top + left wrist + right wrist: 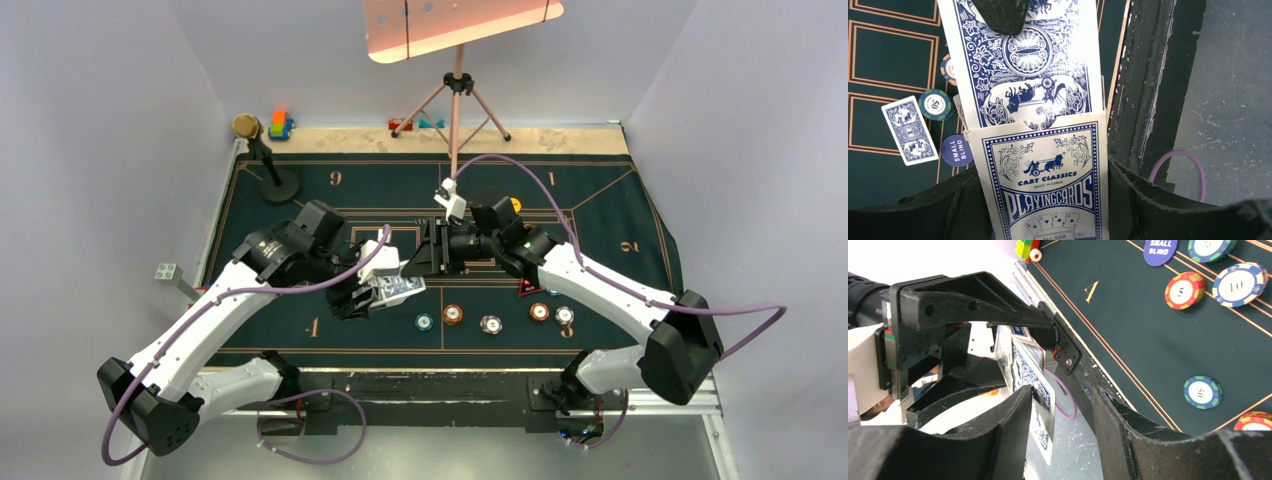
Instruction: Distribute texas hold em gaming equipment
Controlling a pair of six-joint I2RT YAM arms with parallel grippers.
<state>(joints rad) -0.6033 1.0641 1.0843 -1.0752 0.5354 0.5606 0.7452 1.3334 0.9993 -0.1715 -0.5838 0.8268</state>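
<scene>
Overhead, my left gripper (385,292) clamps the glossy cardboard card box (405,288) over the green felt mat (620,215). Round striped chips (490,324) lie just right of the box.

Left wrist: an ornate blue-backed card (1023,65) juts from the box mouth.

Right wrist: my right gripper (1060,415) stands open, its matte black fingers straddling that card.
</scene>
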